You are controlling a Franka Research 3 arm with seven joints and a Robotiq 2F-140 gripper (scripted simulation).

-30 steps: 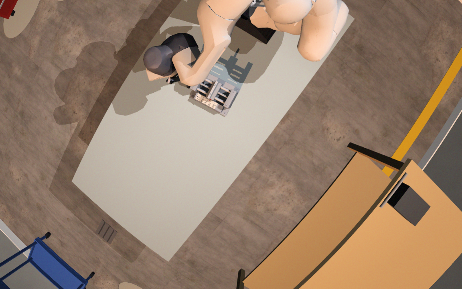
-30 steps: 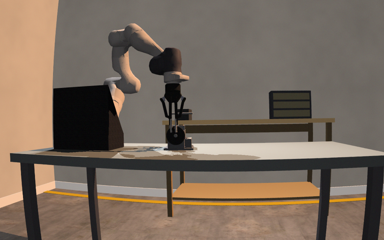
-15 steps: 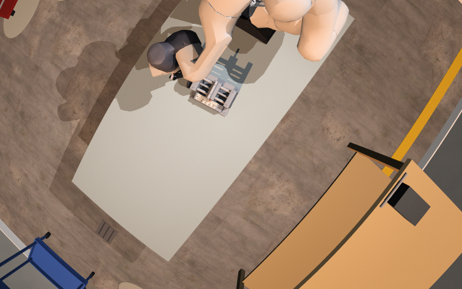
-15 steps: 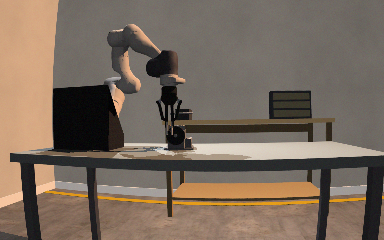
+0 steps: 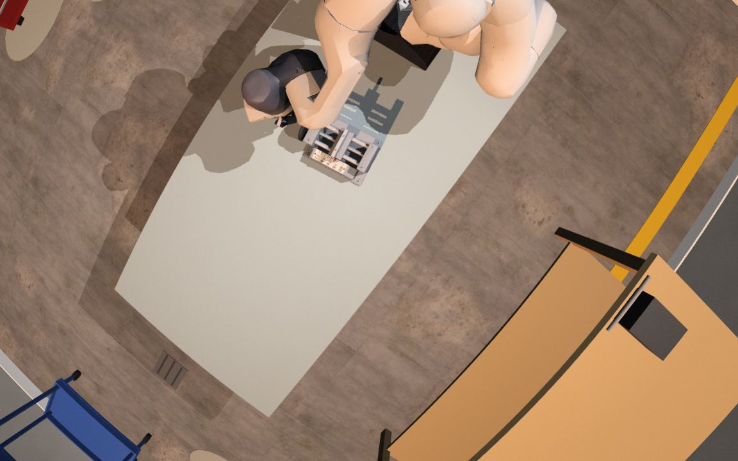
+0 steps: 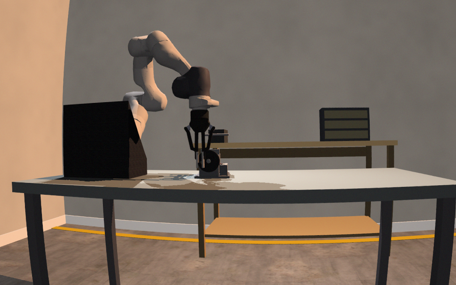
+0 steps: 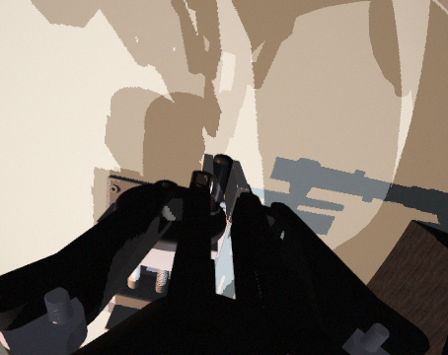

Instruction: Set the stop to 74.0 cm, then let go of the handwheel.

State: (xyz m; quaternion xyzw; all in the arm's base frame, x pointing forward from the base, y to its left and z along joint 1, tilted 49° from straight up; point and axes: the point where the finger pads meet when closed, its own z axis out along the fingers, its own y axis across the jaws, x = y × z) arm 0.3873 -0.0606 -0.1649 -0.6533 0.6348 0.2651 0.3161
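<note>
Two fingers of the gripper point(image 5: 286, 120) point(image 6: 200, 162) point(image 7: 221, 178) are clamped on the small dark handle point(image 7: 223, 170), which pokes up between their tips in the wrist view. That handle sits off-centre on the black handwheel point(image 5: 303, 133) point(image 6: 209, 152), on the end of a grey metal rig about midway between the long edges of the pale table point(image 5: 234, 246) point(image 6: 240, 196) point(image 7: 41, 99). From the side I see the wheel standing upright, the fingers pointing straight down at the part of it nearest the big dark box point(image 6: 95, 139) point(image 7: 421, 266).

From overhead, the stop point(image 5: 342, 144) is a grey crosspiece on the rails, between the rig's two end blocks. Beside it runs a pale scale point(image 5: 328, 161) with a tiny red mark point(image 5: 336, 159) — the figures are too small for me to read, so I can't tell the setting. The handwheel has not been let go.

The pale arm point(image 5: 348, 51) point(image 6: 167, 53) arches over from beside the box — its dark wrist joint point(image 5: 262, 90) point(image 6: 198, 82) above the gripper. Behind, a wooden workbench point(image 5: 618, 395) point(image 6: 293, 143) carries a cabinet point(image 6: 344, 124).
</note>
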